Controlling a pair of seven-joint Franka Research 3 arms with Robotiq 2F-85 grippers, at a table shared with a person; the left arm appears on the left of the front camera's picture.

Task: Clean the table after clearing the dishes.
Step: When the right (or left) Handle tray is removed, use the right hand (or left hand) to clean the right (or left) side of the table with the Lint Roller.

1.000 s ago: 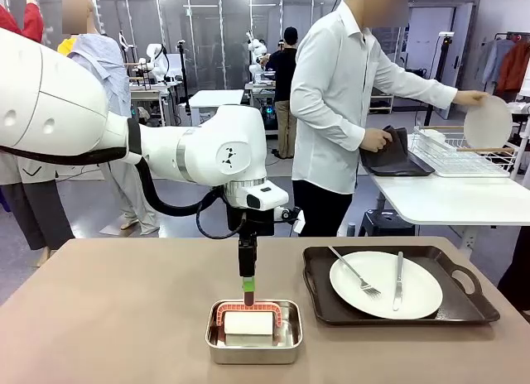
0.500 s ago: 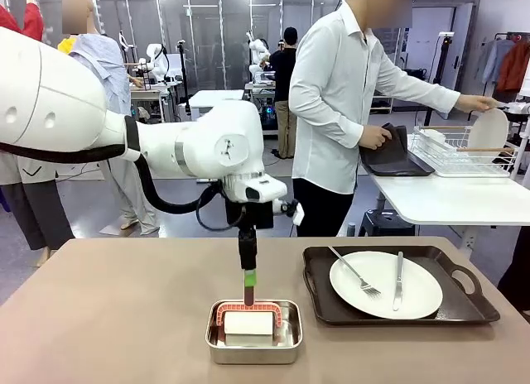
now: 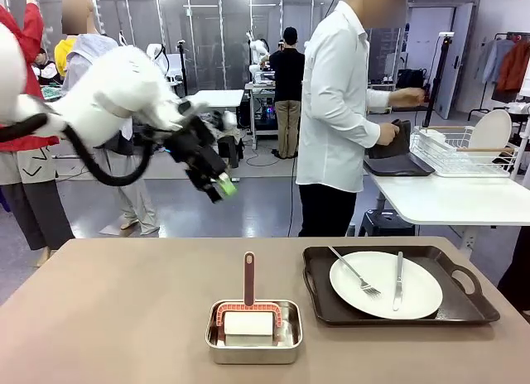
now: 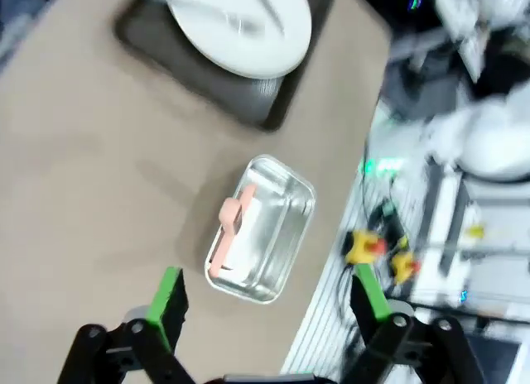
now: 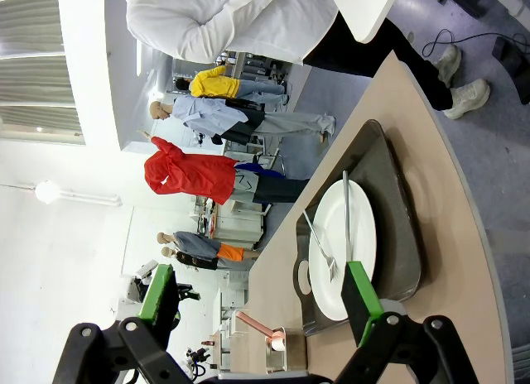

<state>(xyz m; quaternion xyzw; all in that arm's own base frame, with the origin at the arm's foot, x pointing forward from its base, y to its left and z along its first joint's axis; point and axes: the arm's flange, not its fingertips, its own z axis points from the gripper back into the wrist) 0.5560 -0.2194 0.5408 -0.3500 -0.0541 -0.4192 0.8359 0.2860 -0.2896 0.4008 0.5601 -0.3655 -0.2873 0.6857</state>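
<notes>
On the brownish table (image 3: pixel 124 318) a dark tray (image 3: pixel 464 309) holds a white plate (image 3: pixel 418 297) with a fork (image 3: pixel 356 274) and a knife (image 3: pixel 398 280). My left gripper (image 3: pixel 219 185) hangs open in the air, up and left of a steel tin (image 3: pixel 253 343). The left wrist view looks down past the open left gripper (image 4: pixel 270 295) at the tin (image 4: pixel 273 210) and the plate (image 4: pixel 240 28). My right gripper (image 5: pixel 257 291) is open, close beside the plate (image 5: pixel 352 235) and its tray (image 5: pixel 397 227).
In the tin a white-padded brush stands with its reddish handle (image 3: pixel 248 278) upright. Behind the table a person (image 3: pixel 335 111) holds a second dark tray (image 3: pixel 397 156) at a white table (image 3: pixel 447 198), where a wire rack (image 3: pixel 464 156) carries a plate (image 3: pixel 490 129).
My left gripper moved away from the brush handle and swung up and to the left. The person set the white plate in the rack and drew the hand back.
</notes>
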